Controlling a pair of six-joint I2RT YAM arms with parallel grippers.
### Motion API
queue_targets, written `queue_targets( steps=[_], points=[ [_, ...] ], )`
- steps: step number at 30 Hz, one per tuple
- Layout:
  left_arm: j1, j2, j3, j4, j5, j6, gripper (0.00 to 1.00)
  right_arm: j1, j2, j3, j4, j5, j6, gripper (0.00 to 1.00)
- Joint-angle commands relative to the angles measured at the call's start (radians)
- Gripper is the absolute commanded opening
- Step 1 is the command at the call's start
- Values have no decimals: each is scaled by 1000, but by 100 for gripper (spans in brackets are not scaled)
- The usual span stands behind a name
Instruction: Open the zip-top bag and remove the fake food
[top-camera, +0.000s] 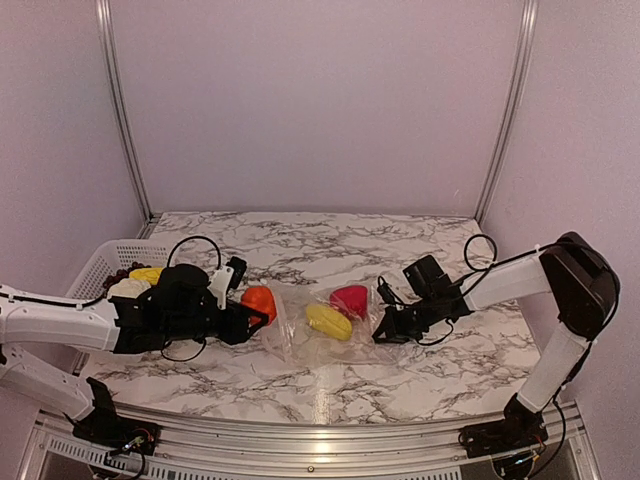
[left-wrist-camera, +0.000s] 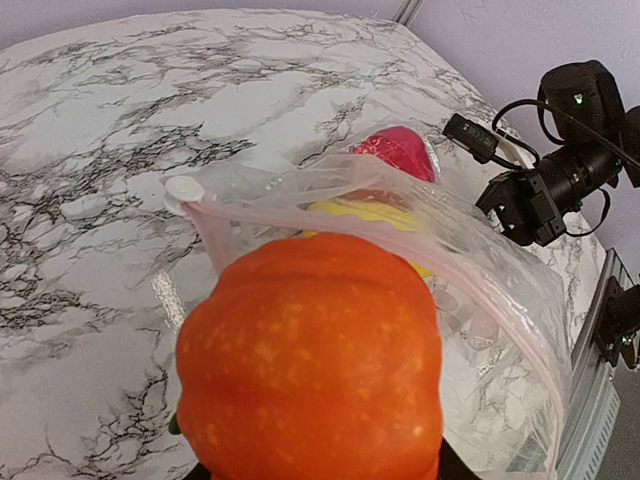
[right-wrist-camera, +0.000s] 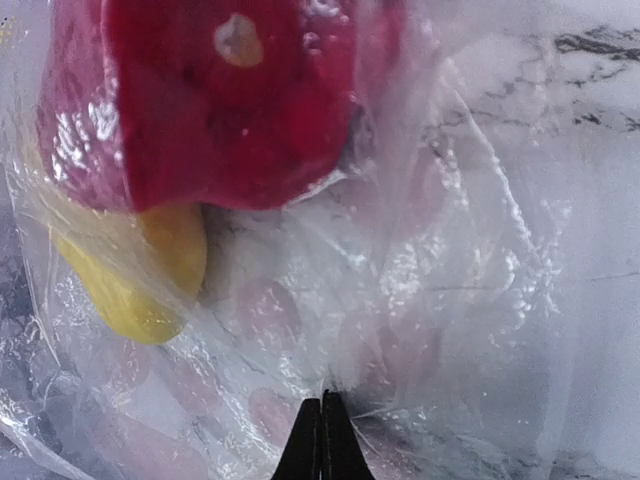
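The clear zip-top bag (top-camera: 320, 335) lies mid-table with its mouth open toward the left. A yellow piece (top-camera: 328, 321) and a pink-red piece (top-camera: 350, 299) are inside it. My left gripper (top-camera: 252, 318) is shut on the orange-red round fruit (top-camera: 259, 301), just outside the bag's mouth; the fruit fills the left wrist view (left-wrist-camera: 310, 360) in front of the bag (left-wrist-camera: 480, 270). My right gripper (top-camera: 385, 328) is shut on the bag's right end, pinching plastic (right-wrist-camera: 400, 330) in the right wrist view, with the pink-red piece (right-wrist-camera: 220, 100) and yellow piece (right-wrist-camera: 140, 270) beyond.
A white lattice basket (top-camera: 105, 262) stands at the left edge, holding a white cauliflower (top-camera: 128, 288), a yellow piece (top-camera: 146, 274) and dark grapes (top-camera: 117, 273). The marble table (top-camera: 300, 240) runs back to the pale walls.
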Motion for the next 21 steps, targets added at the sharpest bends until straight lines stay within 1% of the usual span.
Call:
queue_targets(
  steps=[1,6,11,14,17,21],
  points=[
    [67,-88,-32,-169,2,-82,34,-36,-7,-16,22,5,15,0],
    [197,-198,-16,-294,21,-187,36,-58,-10,-11,43,-5,17,0],
    [378,-282,48,-435,22,-293,39,-67,1,-5,52,-21,8,0],
    [512,-281,123,-571,58,-328,39,-70,13,10,46,-31,-6,0],
    [631,-263,214,-723,41,-329,38,-73,27,21,43,-40,-19,0],
    [790,-229,324,-870,42,-327,39,-73,45,44,34,-51,-41,0]
  ],
)
